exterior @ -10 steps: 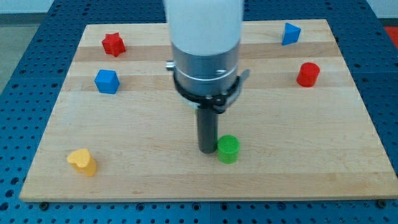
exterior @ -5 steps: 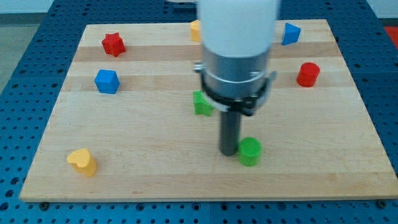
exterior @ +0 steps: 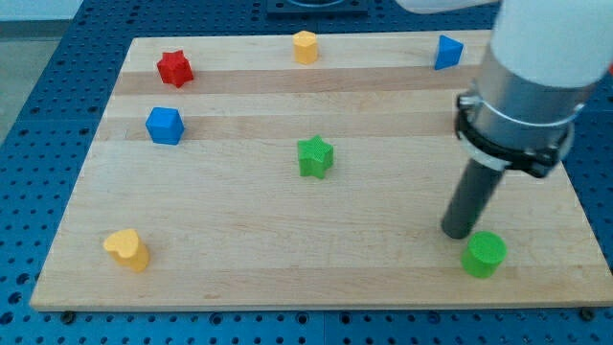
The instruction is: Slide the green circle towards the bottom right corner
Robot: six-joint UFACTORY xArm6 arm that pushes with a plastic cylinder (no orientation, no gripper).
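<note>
The green circle (exterior: pixel 484 254) is a short green cylinder standing on the wooden board (exterior: pixel 239 220) near the view's bottom right. My tip (exterior: pixel 457 233) is the lower end of the dark rod. It stands just to the upper left of the green circle, touching it or nearly so. The arm's grey and white body rises from the rod toward the view's top right and hides the red cylinder that showed there earlier.
A green star (exterior: pixel 314 156) sits mid-board. A blue block (exterior: pixel 164 125) and a red star (exterior: pixel 174 68) are at the upper left. A yellow block (exterior: pixel 305 46) and a blue block (exterior: pixel 447 52) lie along the top edge. A yellow heart (exterior: pixel 127 249) is at the bottom left.
My tip has moved right and slightly down, and the green circle has slid with it toward the bottom right. The green star and the yellow block have come into sight; the red cylinder is now hidden.
</note>
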